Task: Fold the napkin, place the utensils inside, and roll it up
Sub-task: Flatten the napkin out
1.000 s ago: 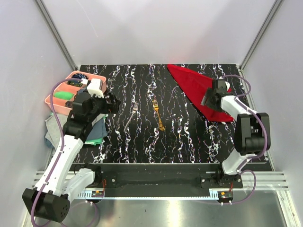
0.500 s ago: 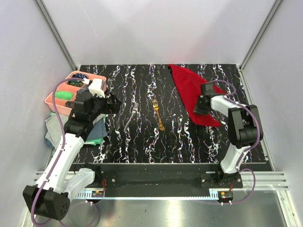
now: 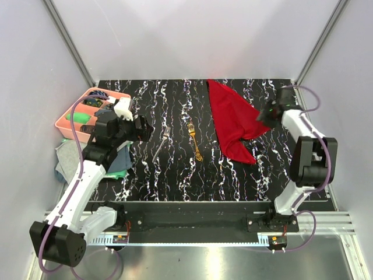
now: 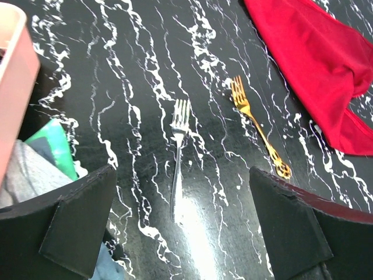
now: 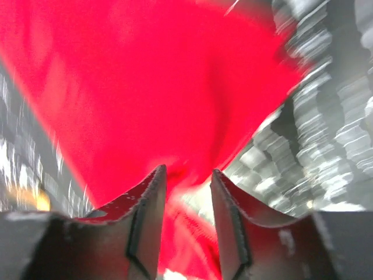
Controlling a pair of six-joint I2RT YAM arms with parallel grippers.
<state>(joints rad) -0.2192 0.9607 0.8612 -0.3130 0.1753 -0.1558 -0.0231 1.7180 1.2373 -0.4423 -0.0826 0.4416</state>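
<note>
Now the right gripper (image 5: 185, 192) sits at the napkin (image 3: 233, 119) on the desk's far right, fingers narrowly apart, hold unclear; cloth could slip and bunch. Left gripper (image 4: 186, 219) gapes wide above the silver fork (image 4: 178, 151).

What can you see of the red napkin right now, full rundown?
The napkin is plain bright red cloth, thin and soft-looking, lying loosely folded on the black marbled table at its far right. It forms a rough triangle with creases, tapering to a point toward the far side. The right hand is at its right corner; the blurred wrist view shows cloth between the fingers, grip unclear. The gold fork lies apart, to its left.
</note>
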